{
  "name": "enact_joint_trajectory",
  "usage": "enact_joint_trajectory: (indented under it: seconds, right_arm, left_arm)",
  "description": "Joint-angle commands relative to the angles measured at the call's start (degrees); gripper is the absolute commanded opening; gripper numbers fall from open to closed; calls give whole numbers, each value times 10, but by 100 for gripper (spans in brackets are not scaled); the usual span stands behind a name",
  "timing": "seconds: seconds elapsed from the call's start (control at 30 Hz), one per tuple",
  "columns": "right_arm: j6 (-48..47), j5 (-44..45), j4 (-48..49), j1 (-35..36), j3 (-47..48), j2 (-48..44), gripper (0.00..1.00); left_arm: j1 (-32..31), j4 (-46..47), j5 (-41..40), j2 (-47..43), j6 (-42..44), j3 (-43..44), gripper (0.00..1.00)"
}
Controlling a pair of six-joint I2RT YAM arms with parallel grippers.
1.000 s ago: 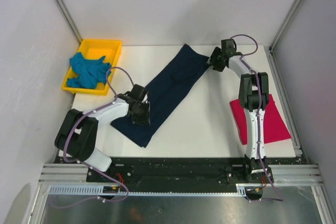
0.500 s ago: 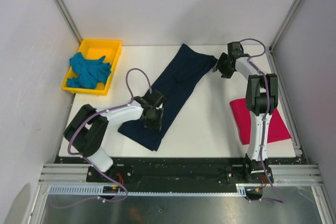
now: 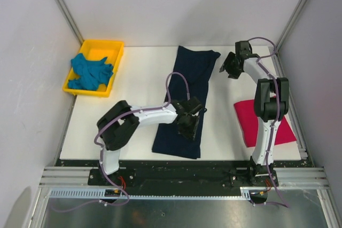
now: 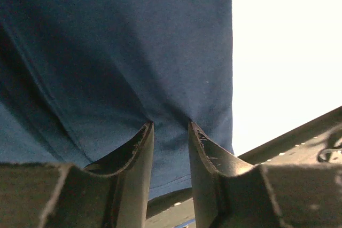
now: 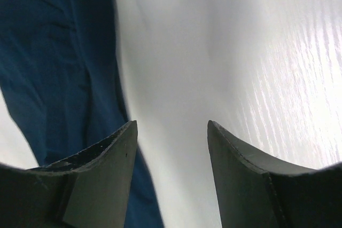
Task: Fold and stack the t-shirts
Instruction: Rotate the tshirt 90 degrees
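From overhead, the dark navy cloth t-shirt (image 3: 188, 92) lies as a long strip across the middle of the white desk (image 3: 133, 78). Only the wrist views show the grips. The left fingers (image 4: 144, 140) stand slightly apart over puckered cloth near its edge. The right fingers (image 5: 124, 145) stand apart over bare desk beside the shirt, holding nothing.

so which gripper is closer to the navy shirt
Left. The left gripper is slightly open over the navy shirt close to its near hem; the right gripper hangs open beside the shirt's far right corner, holding nothing.
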Motion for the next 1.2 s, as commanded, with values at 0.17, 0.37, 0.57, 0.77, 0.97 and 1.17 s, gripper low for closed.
enact_joint_trajectory:
  seconds: [0.17,0.37,0.57,0.77,0.97,1.17]
  right_arm:
    - [-3,-20,-22,17,-122,-174,59]
    - [17,-14,-27,96,-282,-320,58]
    - [92,-15,-10,195,-472,-477,56]
    - [186,34,-39,324,-573,-578,54]
    - [271,72,-56,447,-627,-614,51]
    - [300,94,-62,512,-632,-595,50]
  left_arm:
    - [-15,13,13,-60,-6,52,47]
    - [19,13,-22,-218,-6,-36,50]
    - [97,14,-56,-350,-32,-185,44]
    - [128,13,-77,-410,-45,-277,43]
    - [136,13,-101,-448,-61,-329,43]
    - [136,14,-99,-450,-56,-351,41]
